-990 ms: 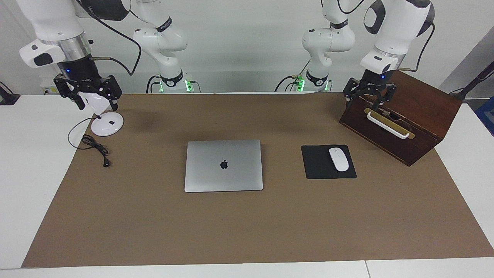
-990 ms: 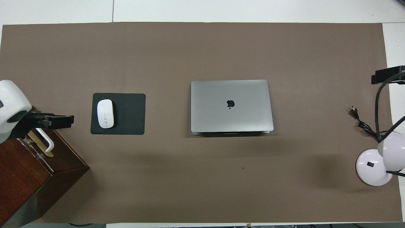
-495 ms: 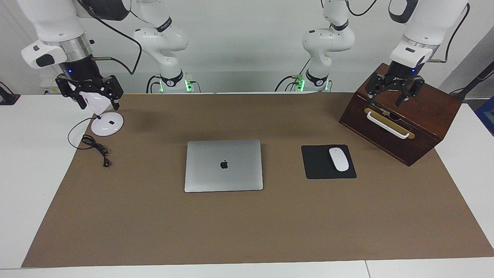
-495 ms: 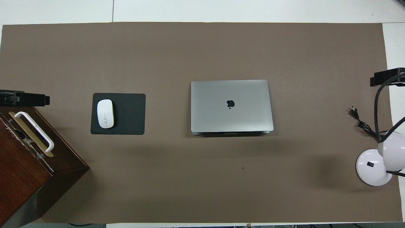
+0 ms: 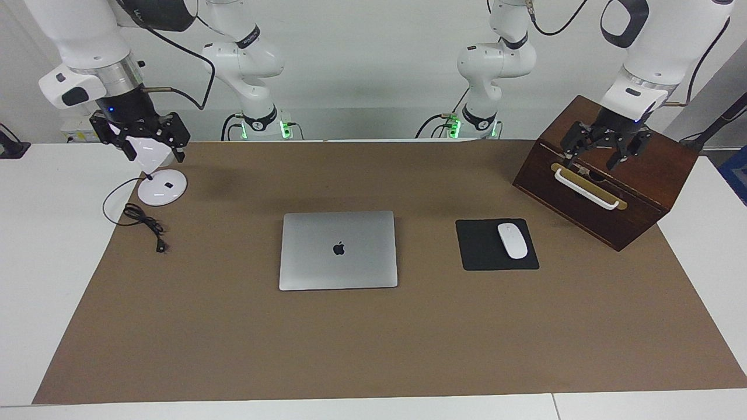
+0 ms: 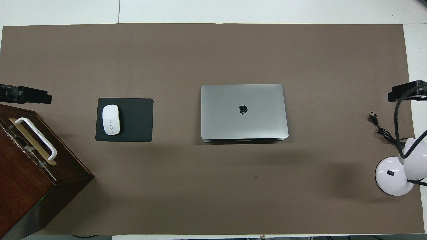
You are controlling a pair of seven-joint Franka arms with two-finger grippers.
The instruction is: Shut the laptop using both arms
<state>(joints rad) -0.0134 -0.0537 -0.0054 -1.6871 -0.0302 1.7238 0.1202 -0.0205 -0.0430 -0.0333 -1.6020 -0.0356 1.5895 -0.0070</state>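
Entries run across the facing view, starting at the right arm's end of the table.

Right gripper [image 5: 146,143]: raised over the white desk lamp [image 5: 156,175], fingers spread wide, holding nothing. The lamp head sits between the fingers in this view; contact cannot be told.

Lamp cord [image 5: 143,220]: loose on the brown mat [image 5: 373,350] beside the lamp base.

Laptop [image 5: 338,249]: mid-mat, lid slightly ajar with the logo up, well apart from both grippers. The closing looks unfinished.

Mouse pad [image 5: 496,245] with white mouse [image 5: 512,240]: beside the laptop, toward the left arm's end.

Wooden box [image 5: 607,175]: at the left arm's end, white handle on its sloped front.

Left gripper [image 5: 604,149]: raised over the box, fingers spread, empty.

Hazards: a right gripper descending or swinging from here would likely knock the lamp or drag its cord. The left one, dropping, could catch the box handle. Further pressure on the lid is still needed.
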